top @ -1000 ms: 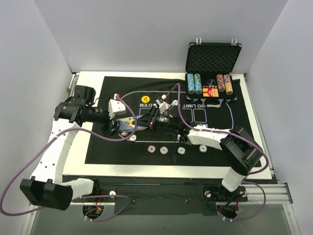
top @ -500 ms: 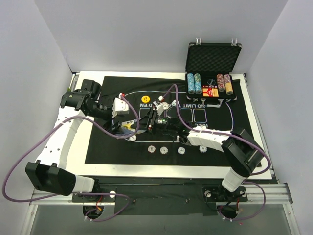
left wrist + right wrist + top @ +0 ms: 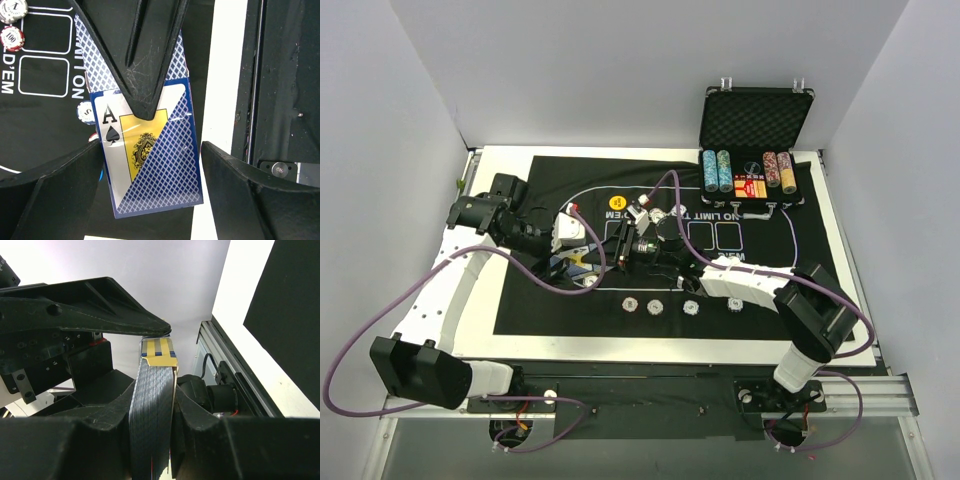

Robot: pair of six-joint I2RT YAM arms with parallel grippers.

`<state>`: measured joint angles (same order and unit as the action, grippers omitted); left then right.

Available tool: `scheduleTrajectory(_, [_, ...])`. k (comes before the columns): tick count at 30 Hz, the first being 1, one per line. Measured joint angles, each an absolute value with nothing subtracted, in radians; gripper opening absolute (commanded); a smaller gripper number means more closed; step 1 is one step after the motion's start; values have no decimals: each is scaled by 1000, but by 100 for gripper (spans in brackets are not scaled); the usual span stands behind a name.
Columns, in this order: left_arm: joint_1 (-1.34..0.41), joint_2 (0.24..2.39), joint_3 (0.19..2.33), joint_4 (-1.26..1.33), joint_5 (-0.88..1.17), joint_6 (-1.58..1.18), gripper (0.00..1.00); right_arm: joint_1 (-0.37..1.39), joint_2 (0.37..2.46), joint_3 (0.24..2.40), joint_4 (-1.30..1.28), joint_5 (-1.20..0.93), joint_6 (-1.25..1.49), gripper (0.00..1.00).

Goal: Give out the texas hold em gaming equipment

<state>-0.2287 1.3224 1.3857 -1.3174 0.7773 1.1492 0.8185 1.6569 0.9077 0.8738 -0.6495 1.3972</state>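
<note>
My right gripper (image 3: 623,245) is shut on a card deck (image 3: 152,405) in a blue lattice wrapper with an ace of spades, holding it above the mat's left part. In the left wrist view the deck (image 3: 150,160) hangs from a right finger (image 3: 145,60). My left gripper (image 3: 150,147) is open, its jaws on either side of the deck's lower end, a thin gap on the right. Several poker chips (image 3: 655,305) lie in a row on the black mat (image 3: 770,290). A yellow button disc (image 3: 617,202) lies near the printed text.
The open black case (image 3: 755,120) stands at the back right with chip stacks (image 3: 717,170) and a card box inside. Loose chips (image 3: 11,37) lie on the mat near the printed boxes. The white table edge (image 3: 222,100) runs beside the mat.
My left gripper has swung right and in toward the deck, now straddling it. My right gripper has shifted slightly left with the deck.
</note>
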Motion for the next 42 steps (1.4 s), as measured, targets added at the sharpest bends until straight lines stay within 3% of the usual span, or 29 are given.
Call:
scheduleTrajectory(13, [-227, 1299, 1320, -1267, 775, 1110, 89, 835, 1657, 911, 923, -625, 1431, 6])
scheduleTrajectory(19, [-221, 1299, 1322, -1261, 775, 1082, 86, 839, 1657, 911, 960, -616, 1452, 6])
scheduleTrajectory(22, [-218, 1300, 1323, -1261, 779, 1081, 79, 839, 1657, 911, 977, -614, 1463, 5])
scheduleTrajectory(33, [-200, 1287, 1319, -1214, 793, 1042, 77, 839, 1661, 916, 992, -607, 1478, 4])
scheduleTrajectory(38, [-199, 1266, 1316, -1185, 793, 1021, 85, 839, 1665, 924, 991, -607, 1478, 3])
scheduleTrajectory(39, [-199, 1264, 1316, -1178, 793, 1013, 93, 839, 1667, 924, 989, -607, 1477, 2])
scheduleTrajectory(42, [-199, 1254, 1316, -1153, 792, 987, 94, 839, 1678, 924, 984, -607, 1477, 2])
